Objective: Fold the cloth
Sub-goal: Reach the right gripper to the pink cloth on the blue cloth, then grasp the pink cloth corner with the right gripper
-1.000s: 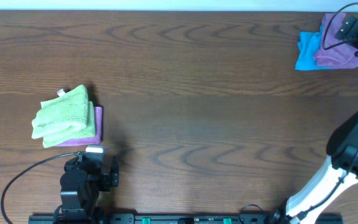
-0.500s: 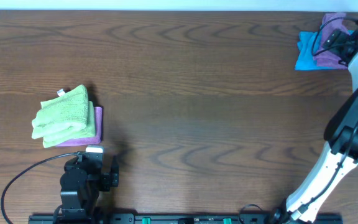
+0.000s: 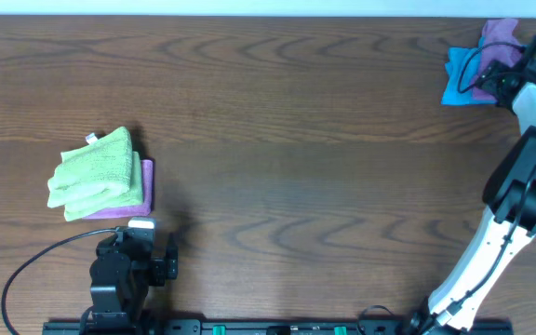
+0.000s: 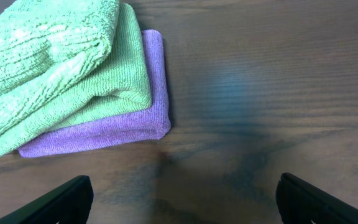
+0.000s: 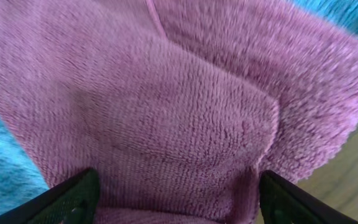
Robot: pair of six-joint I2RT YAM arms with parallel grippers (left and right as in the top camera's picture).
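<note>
The cloth (image 3: 497,32), a purple-magenta terry piece, lies crumpled at the far right corner of the table (image 3: 296,140), close to the far edge and partly on top of a bright blue cloth (image 3: 453,80). From overhead the right arm covers much of it, so its long axis cannot be told. What shows runs from the far edge toward the arm. Close up from the right wrist, its looped pile fills the view, soft and fuzzy. One layer overlaps another along a diagonal fold line, with blue terry showing at the left and upper right and a sliver of wood at lower right. The right gripper (image 5: 179,208) is pressed down into the cloth with its fingers (image 5: 73,196) spread wide to either side of a raised fold, not closed on it. The middle of the table is open dark wood with wavy grain. At the near left, a folded lime-green cloth (image 3: 99,172) rests on a folded lilac cloth (image 3: 148,186), both ribbed and rectangular. Just beside them, nearer the front edge, the left gripper (image 4: 185,208) hangs over bare wood, jaws wide apart and holding nothing.
</note>
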